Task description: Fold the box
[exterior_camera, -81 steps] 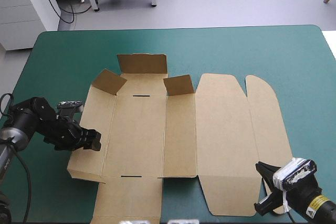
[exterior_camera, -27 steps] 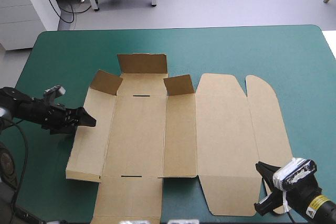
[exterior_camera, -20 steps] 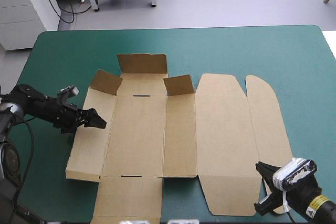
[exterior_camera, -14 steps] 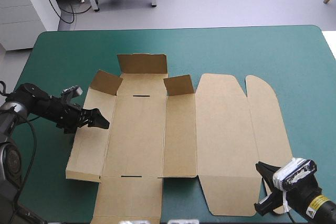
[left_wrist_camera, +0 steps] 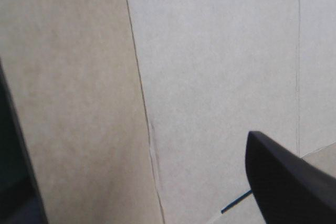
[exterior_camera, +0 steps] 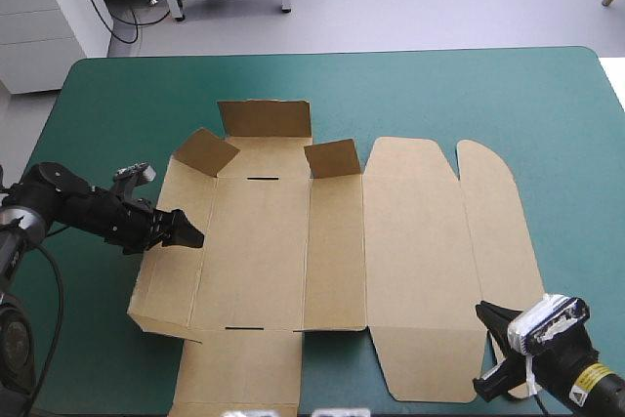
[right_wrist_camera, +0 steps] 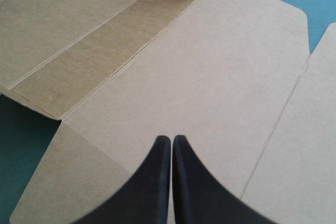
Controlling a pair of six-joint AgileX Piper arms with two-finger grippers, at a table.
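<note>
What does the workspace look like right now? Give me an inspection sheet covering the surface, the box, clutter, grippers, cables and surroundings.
Surface: table with teal-green cover; the box lies mid-table.
Job's things: box, a brown sheet, mostly flat; far flap and two corner tabs stand raised; left side panel looks slightly lifted; lid panels flat.
Clutter: nothing seen.
Grippers: left gripper open, at the left side panel; right gripper shut, over the lid panels near the box's near right corner; whether it touches the board cannot be told.
Cables: the left arm's black cable loops over the cover at the near left.
Surroundings: nothing else seen at or over the table.
</note>
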